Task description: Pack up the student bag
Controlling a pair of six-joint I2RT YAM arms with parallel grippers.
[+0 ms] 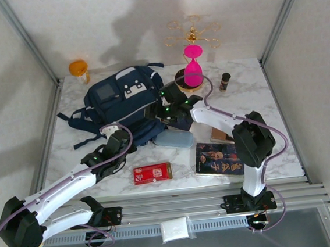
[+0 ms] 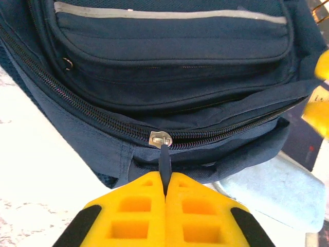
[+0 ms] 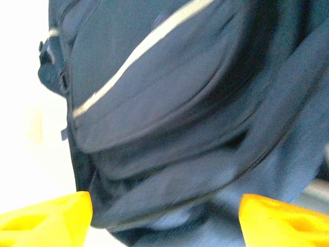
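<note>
The student bag (image 1: 122, 101) is a navy backpack with white patches, lying at the back left of the marble table. In the left wrist view its main zipper runs across the student bag (image 2: 169, 77), partly parted to the right of the silver slider (image 2: 160, 138). My left gripper (image 2: 166, 180) is shut on the dark zipper pull (image 2: 165, 159) at the bag's near edge, and from above that left gripper (image 1: 123, 140) sits against the same edge. My right gripper (image 1: 163, 113) is at the bag's right side. Its yellow jaws stand wide apart, and the right gripper (image 3: 165, 206) holds nothing, with blurred bag fabric (image 3: 169, 103) just beyond.
A light-blue pencil case (image 1: 175, 139) lies just right of the bag's near edge. A red box (image 1: 153, 173) and a dark book (image 1: 218, 158) lie near the front. A pink hourglass (image 1: 193, 68), a small bottle (image 1: 224, 81) and an orange object (image 1: 78, 69) stand at the back.
</note>
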